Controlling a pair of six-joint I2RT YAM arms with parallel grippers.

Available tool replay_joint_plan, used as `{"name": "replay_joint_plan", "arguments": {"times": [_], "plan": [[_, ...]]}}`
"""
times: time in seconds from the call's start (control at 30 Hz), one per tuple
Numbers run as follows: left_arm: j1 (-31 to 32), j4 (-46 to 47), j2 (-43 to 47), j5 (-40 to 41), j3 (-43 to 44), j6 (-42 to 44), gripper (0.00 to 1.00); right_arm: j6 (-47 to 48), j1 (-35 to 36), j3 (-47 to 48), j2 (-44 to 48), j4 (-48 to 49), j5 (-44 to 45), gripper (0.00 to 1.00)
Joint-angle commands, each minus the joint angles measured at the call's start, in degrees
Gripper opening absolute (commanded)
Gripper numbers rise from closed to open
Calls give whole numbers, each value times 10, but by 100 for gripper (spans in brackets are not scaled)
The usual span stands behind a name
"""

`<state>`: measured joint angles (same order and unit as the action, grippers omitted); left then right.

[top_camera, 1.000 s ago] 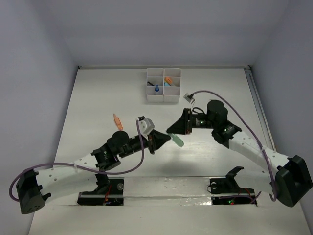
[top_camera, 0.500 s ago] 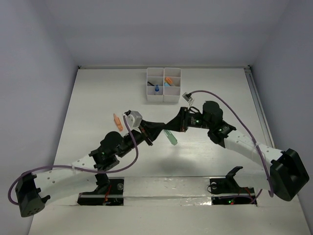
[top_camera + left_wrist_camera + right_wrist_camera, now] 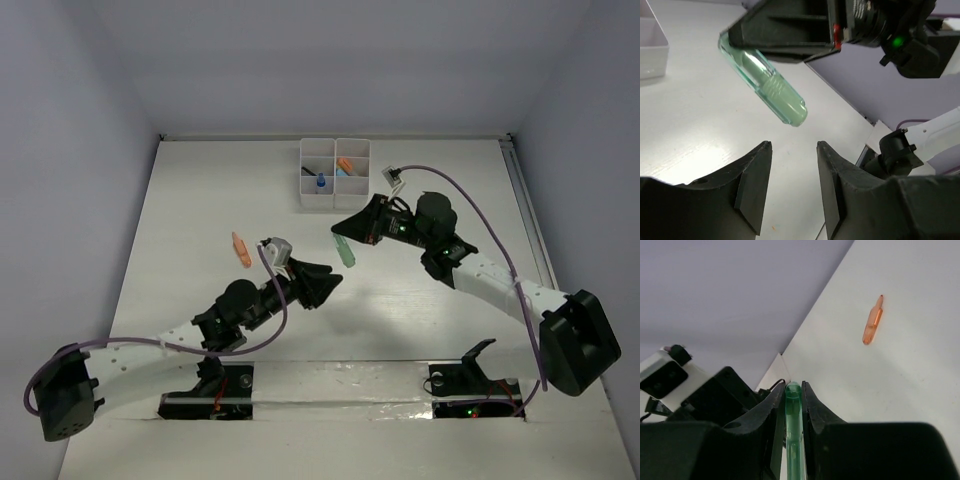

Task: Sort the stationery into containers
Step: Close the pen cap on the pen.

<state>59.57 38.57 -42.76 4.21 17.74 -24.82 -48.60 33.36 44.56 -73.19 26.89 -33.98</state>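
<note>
item 1: right claw (image 3: 343, 233), clamped on a translucent green plastic tube with a ribbed collar (image 3: 346, 252). the tube's upper end is hidden between the fingers; in the right wrist view (image 3: 792, 440) its near part is cut off by the frame edge. in the top view its long axis runs from 11 to 5 o'clock, rounded free end toward 5, held above the white table (image 3: 200, 200), whether clear of it or touching cannot be told.

item 2: left claw (image 3: 326, 281), at 7 o'clock of the tube, fingers parted to a moderate gap, nothing between them. its own camera shows the tube (image 3: 765, 82) apart from both fingers (image 3: 757, 185).

item 3: small orange pointed plastic piece (image 3: 240, 249), lying on the table at 9 o'clock of the tube, axis also 11 to 5.

item 4: white divided plastic organiser (image 3: 335, 201), at 12 o'clock of the right claw. contents: two blue, one orange, one dark item, too small to identify. only a corner shows in the left wrist view.
</note>
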Motion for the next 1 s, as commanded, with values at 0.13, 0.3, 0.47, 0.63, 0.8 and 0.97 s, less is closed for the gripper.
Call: {"name": "replay_joint_plan", "arguments": {"times": [0.13, 0.3, 0.47, 0.63, 0.8, 0.97], "plan": [[0, 114, -80, -21, 24, -11, 38, -25, -1, 20, -5, 89, -3, 0], [0, 120, -119, -36, 54, 0, 37, -32, -1, 15, -5, 98, -9, 0], [0, 125, -136, -10, 62, 3, 30, -40, -1, 5, -5, 111, -17, 0], [0, 112, -142, 33, 72, 8, 24, -45, -1, -12, -1, 120, -19, 0], [0, 147, -134, 19, 56, 6, 33, -47, -1, -34, 5, 125, -17, 0], [-5, 182, -133, -13, 50, -1, 40, -64, -1, -47, -5, 156, -29, 0]]}}
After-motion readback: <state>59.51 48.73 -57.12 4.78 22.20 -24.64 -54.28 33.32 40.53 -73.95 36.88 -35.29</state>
